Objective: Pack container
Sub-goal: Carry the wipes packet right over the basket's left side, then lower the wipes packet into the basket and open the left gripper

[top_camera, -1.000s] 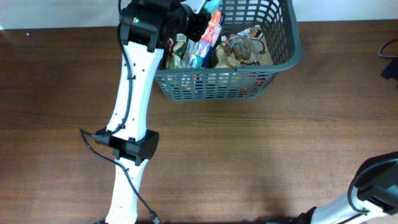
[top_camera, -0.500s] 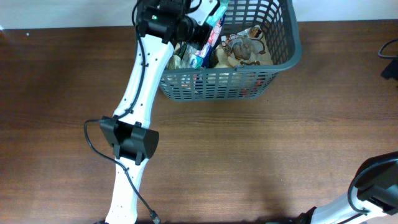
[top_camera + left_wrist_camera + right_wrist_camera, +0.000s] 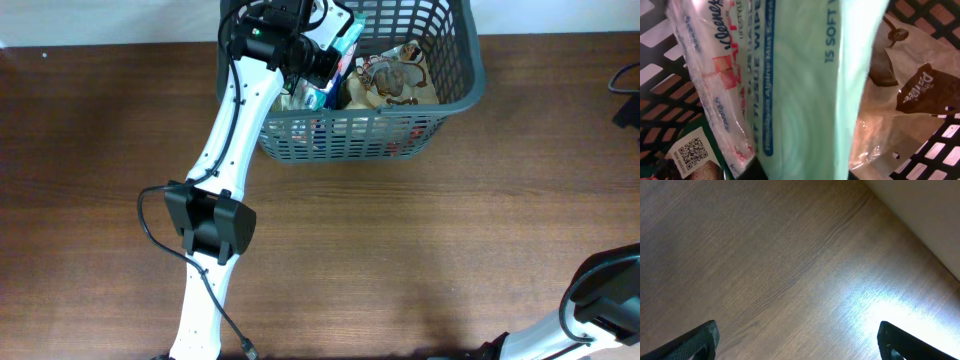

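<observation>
The dark grey lattice basket [image 3: 455,95] stands at the far middle of the table with several packets in it. My left gripper [image 3: 325,62] is inside the basket's left half, starting to let go of a mint-green tissue wipes packet [image 3: 345,45]. In the left wrist view the packet [image 3: 810,100] fills the frame between the fingers, with a clear-wrapped tissue pack [image 3: 715,75] on its left and a brown snack bag [image 3: 905,90] on its right. My right gripper [image 3: 797,340] is open and empty over bare wood; only its arm base shows in the overhead view.
A brown snack bag [image 3: 395,80] lies in the basket's right half. A white wall runs along the table's far edge. A dark object [image 3: 628,95] sits at the right edge. The right arm's base [image 3: 600,300] is at the bottom right.
My left gripper has moved down deeper into the basket with the wipes packet. The packet sits lower among the other packets. The right arm has not moved.
</observation>
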Available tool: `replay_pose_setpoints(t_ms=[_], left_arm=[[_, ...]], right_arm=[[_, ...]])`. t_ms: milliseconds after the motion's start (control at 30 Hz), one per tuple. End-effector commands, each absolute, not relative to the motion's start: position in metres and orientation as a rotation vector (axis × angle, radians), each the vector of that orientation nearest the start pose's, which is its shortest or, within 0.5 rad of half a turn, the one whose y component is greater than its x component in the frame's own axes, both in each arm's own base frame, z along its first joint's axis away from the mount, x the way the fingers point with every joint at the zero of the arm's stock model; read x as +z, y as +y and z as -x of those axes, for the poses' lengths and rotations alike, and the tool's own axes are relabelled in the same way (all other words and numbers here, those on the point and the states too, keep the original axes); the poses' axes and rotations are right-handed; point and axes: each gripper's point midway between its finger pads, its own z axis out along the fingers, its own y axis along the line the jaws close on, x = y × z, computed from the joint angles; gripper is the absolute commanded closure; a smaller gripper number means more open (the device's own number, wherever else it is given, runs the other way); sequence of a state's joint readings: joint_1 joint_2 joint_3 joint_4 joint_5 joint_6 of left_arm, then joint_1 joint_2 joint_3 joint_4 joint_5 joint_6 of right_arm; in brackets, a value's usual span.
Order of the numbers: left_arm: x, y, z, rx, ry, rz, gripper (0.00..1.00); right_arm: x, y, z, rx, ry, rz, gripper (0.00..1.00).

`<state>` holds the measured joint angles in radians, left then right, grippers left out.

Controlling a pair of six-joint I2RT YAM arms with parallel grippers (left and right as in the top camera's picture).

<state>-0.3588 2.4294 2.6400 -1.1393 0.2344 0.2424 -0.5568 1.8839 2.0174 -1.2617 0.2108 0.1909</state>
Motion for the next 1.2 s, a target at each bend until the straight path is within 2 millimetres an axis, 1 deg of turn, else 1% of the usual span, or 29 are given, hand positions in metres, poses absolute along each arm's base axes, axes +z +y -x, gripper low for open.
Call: replay_pose_setpoints(t_ms=[0,33,67,133,167,200,267,367,433,467,567,633,767,833,900,933,1033,1167], left_arm=[[0.197,-0.244,-0.542,-0.338,2.357,-0.835,0.76],[0.197,-0.244,-0.542,-0.338,2.357,-0.835,0.71],[0.197,-0.244,-0.542,-0.339,2.357,-0.835,0.62],[0.197,-0.244,-0.542,-0.338,2.357,-0.835,0.59],[0.197,-0.244,-0.542,-0.338,2.357,-0.835,0.57],[0.198,-0.244,-0.542,-0.338,2.355,-0.834,0.51],[0.200,-0.244,-0.543,-0.338,2.351,-0.833,0.46],[0.207,-0.244,-0.545,-0.335,2.331,-0.829,0.34],[0.216,-0.242,-0.547,-0.311,2.311,-0.817,0.27],[0.222,-0.241,-0.549,-0.295,2.299,-0.809,0.25],[0.244,-0.235,-0.554,-0.246,2.250,-0.781,0.22],[0.260,-0.231,-0.557,-0.211,2.215,-0.757,0.17],[0.291,-0.216,-0.559,-0.133,2.163,-0.701,0.16],[0.308,-0.206,-0.559,-0.101,2.137,-0.670,0.16],[0.325,-0.197,-0.557,-0.085,2.109,-0.643,0.13],[0.334,-0.191,-0.556,-0.078,2.096,-0.616,0.13],[0.366,-0.171,-0.549,-0.062,2.041,-0.560,0.13],[0.401,-0.142,-0.537,-0.040,1.997,-0.490,0.13]], right_arm=[[0.243,-0.262,-0.354,-0.391,2.490,-1.057,0.01],[0.243,-0.262,-0.354,-0.391,2.490,-1.057,0.01],[0.243,-0.262,-0.354,-0.391,2.490,-1.057,0.01],[0.243,-0.262,-0.354,-0.391,2.490,-1.057,0.01],[0.243,-0.262,-0.354,-0.391,2.490,-1.057,0.01],[0.243,-0.262,-0.354,-0.391,2.490,-1.057,0.01],[0.243,-0.262,-0.354,-0.391,2.490,-1.057,0.01],[0.243,-0.262,-0.354,-0.391,2.490,-1.057,0.01],[0.243,-0.262,-0.354,-0.391,2.490,-1.057,0.01],[0.243,-0.262,-0.354,-0.391,2.490,-1.057,0.01],[0.243,-0.262,-0.354,-0.391,2.490,-1.057,0.01],[0.243,-0.262,-0.354,-0.391,2.490,-1.057,0.01],[0.243,-0.262,-0.354,-0.391,2.490,-1.057,0.01],[0.243,-0.262,-0.354,-0.391,2.490,-1.057,0.01],[0.243,-0.262,-0.354,-0.391,2.490,-1.057,0.01],[0.243,-0.262,-0.354,-0.391,2.490,-1.057,0.01],[0.243,-0.262,-0.354,-0.391,2.490,-1.057,0.01],[0.243,-0.262,-0.354,-0.391,2.490,-1.057,0.01]])
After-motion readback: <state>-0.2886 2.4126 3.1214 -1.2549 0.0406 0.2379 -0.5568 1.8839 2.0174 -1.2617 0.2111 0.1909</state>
